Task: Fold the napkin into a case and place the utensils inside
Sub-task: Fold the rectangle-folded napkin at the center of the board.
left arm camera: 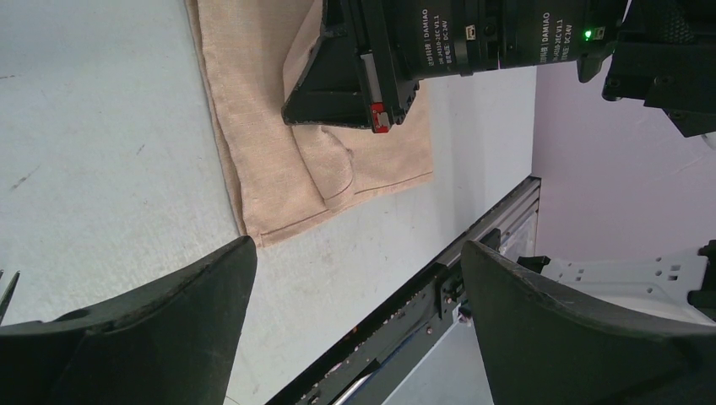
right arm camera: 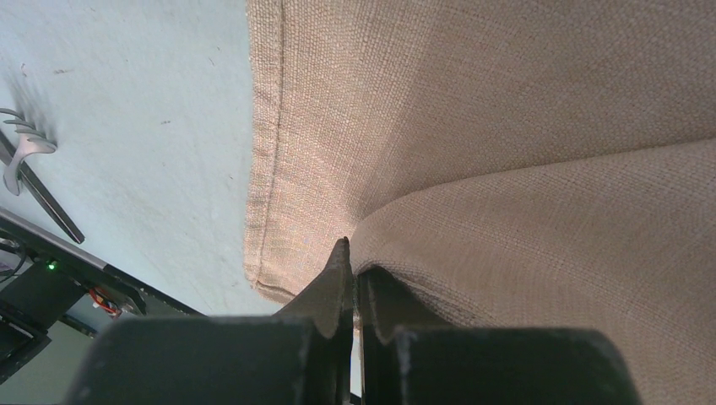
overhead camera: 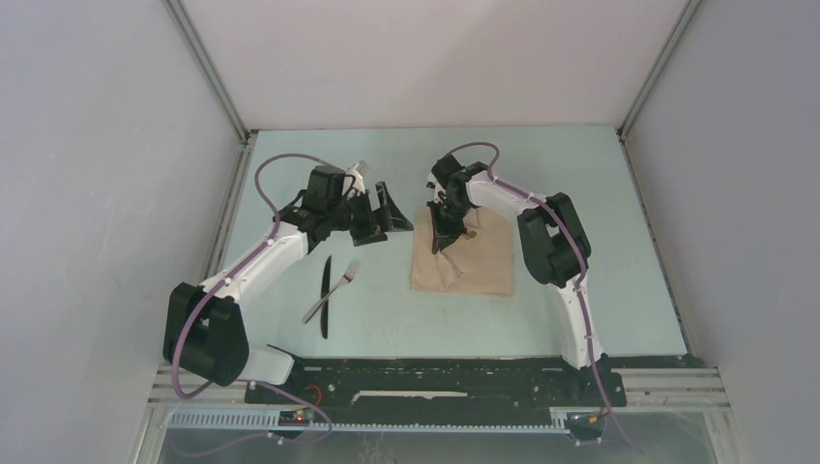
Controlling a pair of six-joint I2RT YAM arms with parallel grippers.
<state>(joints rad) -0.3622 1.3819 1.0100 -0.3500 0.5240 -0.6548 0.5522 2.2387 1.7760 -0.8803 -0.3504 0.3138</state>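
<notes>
Where the napkin point(overhead camera: 474, 263) lies, right of the table's point(overhead camera: 600, 242) middle and in front of the right arm, I see a flat, roughly square beige cloth with one stitched hem along its left edge. A ridge of cloth rises from its far left part. The right gripper point(overhead camera: 443, 240) points down onto that ridge, and in the right wrist view its two fingers are pressed together with the fabric pinched between their tips, the weave drawn up into a fold on either side. The rest of the cloth rests on the pale surface, its near left corner flat.

The left gripper point(overhead camera: 384, 218) hangs just left of the napkin, apart from it, its fingers spread wide with nothing between them. In the left wrist view the napkin's corner shows through that gap.

The knife point(overhead camera: 327, 273), slim and black, lies well left of the napkin, pointing away from the arm bases. The fork point(overhead camera: 341, 280), silver, crosses it at a slant, tines toward the napkin. Neither gripper touches them.
</notes>
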